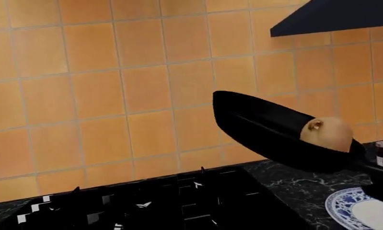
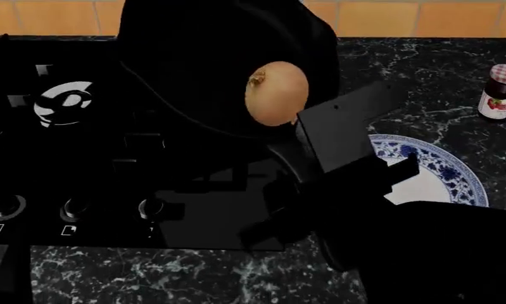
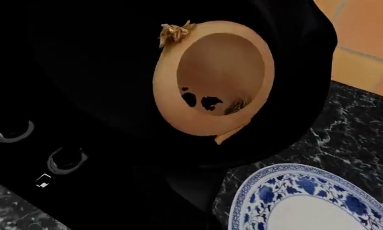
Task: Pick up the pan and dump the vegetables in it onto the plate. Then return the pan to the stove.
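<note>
The black pan [image 1: 261, 129] hangs tilted in the air above the stove [image 1: 146, 206], its low side toward the plate [image 1: 364, 208]. The tan onion [image 1: 325, 134] rests against the pan's low rim. In the head view the pan [image 2: 202, 63] holds the onion [image 2: 277, 92] at its right edge, just left of the blue-rimmed plate [image 2: 442, 171]. My right gripper [image 2: 308, 168] grips the pan's handle; its fingers merge with the black. The right wrist view shows the onion [image 3: 210, 91] in the pan [image 3: 82, 57] above the plate [image 3: 306, 201]. My left gripper does not show.
A red-lidded jam jar [image 2: 499, 92] stands on the marble counter behind the plate. The stove's knobs [image 2: 7, 207] line its front edge. A dark range hood [image 1: 332, 14] hangs over the orange tiled wall.
</note>
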Available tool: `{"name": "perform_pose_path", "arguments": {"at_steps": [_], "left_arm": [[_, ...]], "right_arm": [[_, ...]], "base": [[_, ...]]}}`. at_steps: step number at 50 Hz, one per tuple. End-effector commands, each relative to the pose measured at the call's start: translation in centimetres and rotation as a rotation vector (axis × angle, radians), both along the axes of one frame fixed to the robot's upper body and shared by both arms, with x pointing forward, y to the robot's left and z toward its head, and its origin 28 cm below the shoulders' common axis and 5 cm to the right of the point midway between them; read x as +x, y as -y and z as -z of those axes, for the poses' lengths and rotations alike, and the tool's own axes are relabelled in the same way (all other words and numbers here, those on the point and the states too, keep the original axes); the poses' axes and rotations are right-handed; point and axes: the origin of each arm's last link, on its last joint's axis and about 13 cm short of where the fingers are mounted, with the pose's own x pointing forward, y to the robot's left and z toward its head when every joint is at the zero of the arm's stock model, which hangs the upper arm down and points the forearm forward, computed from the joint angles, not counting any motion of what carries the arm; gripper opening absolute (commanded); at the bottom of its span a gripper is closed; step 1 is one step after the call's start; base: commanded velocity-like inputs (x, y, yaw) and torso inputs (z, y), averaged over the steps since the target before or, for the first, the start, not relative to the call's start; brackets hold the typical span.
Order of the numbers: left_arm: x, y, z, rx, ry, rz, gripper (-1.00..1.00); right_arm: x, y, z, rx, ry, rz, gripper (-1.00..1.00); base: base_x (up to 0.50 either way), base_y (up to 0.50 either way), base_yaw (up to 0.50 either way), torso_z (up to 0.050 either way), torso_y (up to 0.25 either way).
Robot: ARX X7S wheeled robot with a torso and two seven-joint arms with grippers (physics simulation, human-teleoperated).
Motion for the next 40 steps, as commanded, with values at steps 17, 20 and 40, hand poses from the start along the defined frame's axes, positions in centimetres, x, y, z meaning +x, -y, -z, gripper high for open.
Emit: {"name": "perform_pose_path", "arguments": {"at_steps": [17,20,40], "left_arm": [[0.1,0.2,0.2,0.007,-0.004,0.002,1.00],[0.1,0.2,0.3,0.008,-0.007,0.006,1.00],[-1.9,1.1,-1.3,0.038,0.074,0.051,1.00]], "right_arm": [[0.1,1.2,-1.0,0.199,0.062,0.042,-1.00],[-0.6,1.0,-2.1,0.234,0.120,0.027,-1.00],[1.9,1.0,4.6,0.486,-0.144,0.028,-1.00]], "base": [[0.00,0.00,0.00,0.001,0.002],[0.00,0.00,0.00,0.003,0.003],[0.00,0.00,0.00,0.000,0.002]]}}
